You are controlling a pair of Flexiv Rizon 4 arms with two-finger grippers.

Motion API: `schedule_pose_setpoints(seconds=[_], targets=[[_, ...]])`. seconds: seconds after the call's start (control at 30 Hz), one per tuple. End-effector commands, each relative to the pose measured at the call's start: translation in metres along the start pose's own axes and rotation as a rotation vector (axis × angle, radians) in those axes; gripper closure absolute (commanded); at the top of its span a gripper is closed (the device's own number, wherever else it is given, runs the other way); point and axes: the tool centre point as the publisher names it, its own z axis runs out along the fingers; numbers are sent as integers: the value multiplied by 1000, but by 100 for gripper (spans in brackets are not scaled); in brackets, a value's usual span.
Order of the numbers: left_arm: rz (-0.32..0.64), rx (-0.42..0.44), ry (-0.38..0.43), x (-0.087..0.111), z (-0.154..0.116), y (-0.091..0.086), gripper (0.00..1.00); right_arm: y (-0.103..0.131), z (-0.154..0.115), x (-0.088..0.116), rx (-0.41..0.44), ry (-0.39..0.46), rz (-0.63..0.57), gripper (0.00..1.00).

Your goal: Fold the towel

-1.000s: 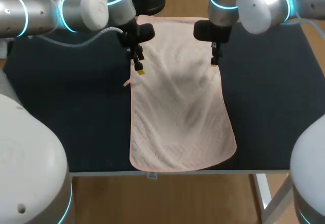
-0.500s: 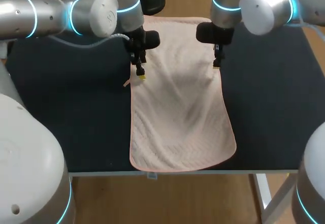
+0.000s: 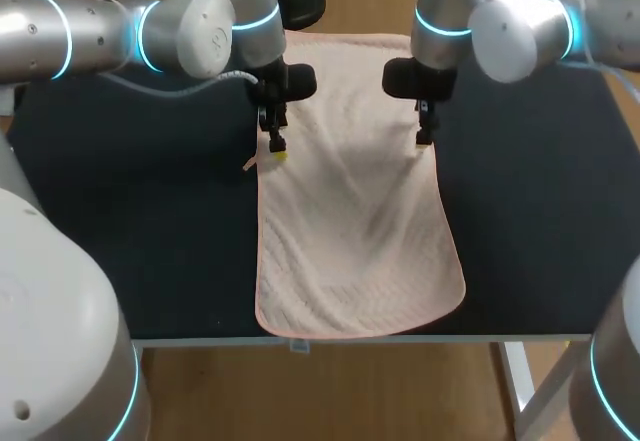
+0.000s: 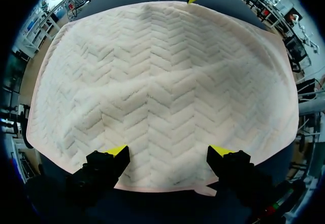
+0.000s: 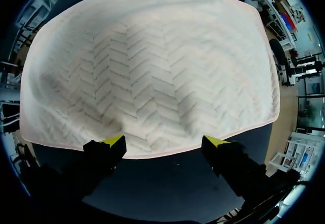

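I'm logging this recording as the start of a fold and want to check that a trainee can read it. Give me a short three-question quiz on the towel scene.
1. True or false: the towel is already folded in half on the table.
2. Where is the left hand? A) at the towel's left long edge, toward its far end; B) at the towel's near short edge; C) over bare table, far from the towel.
3. Fill in: in the wrist views, the left hand and the right hand both have their fingers ___.

Key: 1 false, it lies spread out lengthwise. 2 A. 3 open, with nothing gripped.
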Motion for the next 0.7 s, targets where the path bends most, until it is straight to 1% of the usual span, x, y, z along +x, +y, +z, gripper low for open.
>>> schedule_pose_setpoints(seconds=[0.03, 0.37, 0.7], targets=[[-3, -3, 0, -1, 0, -1, 0, -2, 7, 0, -20, 4, -17, 0], [-8, 3, 1, -3, 1, -5, 0, -4, 19, -1, -18, 13, -48, 0], [-10, -11, 13, 2, 9, -6, 0, -4, 20, -1, -12, 24, -65, 0]])
